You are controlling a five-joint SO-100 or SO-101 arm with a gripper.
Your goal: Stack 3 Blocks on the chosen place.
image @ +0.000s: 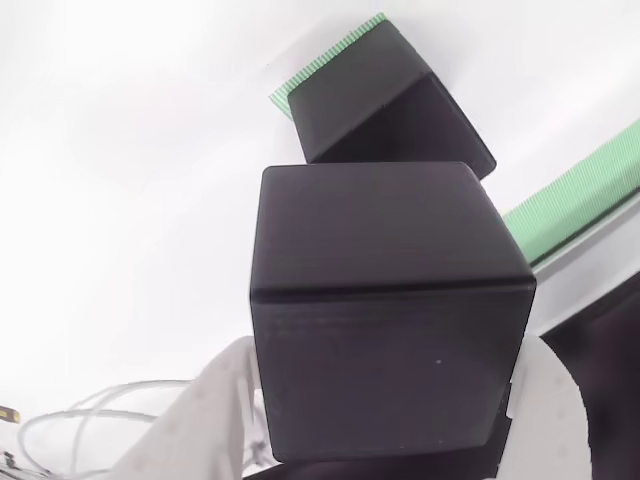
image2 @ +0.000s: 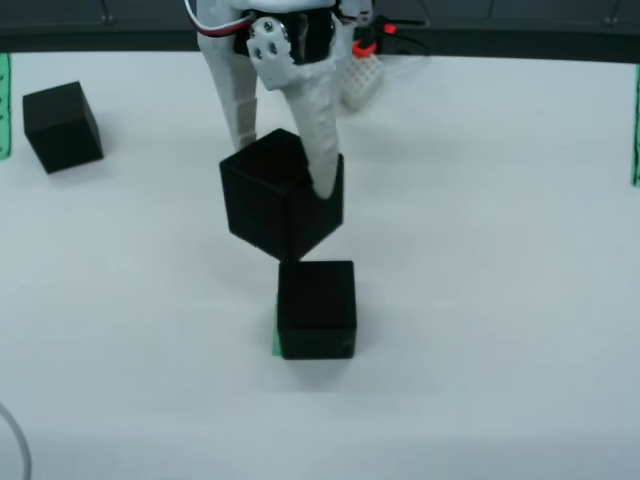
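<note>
My claw point(image2: 285, 165) reaches down from top of front view, white fingers point(image2: 318, 130) spread around block point(image2: 280, 195), clamped on opposite faces. Block held tilted, lifted. Both white fingertips point(image: 205, 420) flank it in claw-mounted view.

Three matte black cubes point(image2: 282, 195), point(image2: 316, 308), point(image2: 62, 125) on a white surface point(image2: 480, 300); green patch point(image: 325, 62) with fine white stripes; white gripper point(image2: 285, 160) fingers.

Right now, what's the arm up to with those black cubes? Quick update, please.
Gripper shut on second block, held tilted above first block. First block sits on green patch. Third block waits far left in the standing view. Nothing in the way.
</note>
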